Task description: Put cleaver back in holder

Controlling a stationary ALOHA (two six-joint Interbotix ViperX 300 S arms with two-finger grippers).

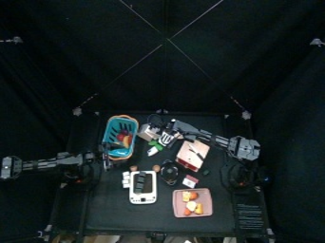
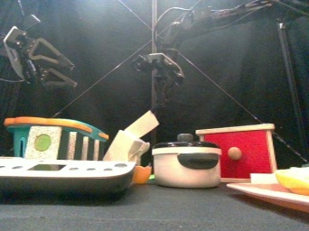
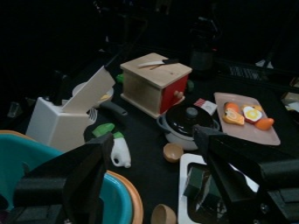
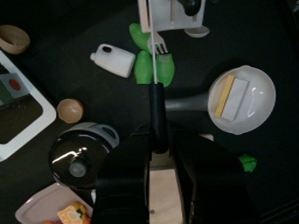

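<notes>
My right gripper (image 4: 156, 154) is shut on the cleaver (image 4: 163, 189). Its dark handle sits between the jaws and its pale blade (image 4: 156, 109) points away edge-on. In the front view this gripper (image 2: 157, 70) hangs high above the table's middle, over the white holder (image 2: 126, 147). The holder (image 3: 56, 122) stands between the basket and the red box, with a white slanted piece sticking out of its top. Only part of the holder shows in the right wrist view, behind the blade. My left gripper (image 3: 152, 179) is open and holds nothing, at the table's left side above the basket.
A teal basket with an orange rim (image 1: 121, 135) stands at the left, with the holder between it and a red box with a wooden top (image 2: 237, 153). In front are a black pot (image 2: 183, 164), a white toy scale (image 2: 60, 176) and a plate of fruit (image 3: 246, 114). Green vegetables (image 4: 152, 66), a white bottle (image 4: 114, 59) and a white pan (image 4: 243, 96) lie below the cleaver.
</notes>
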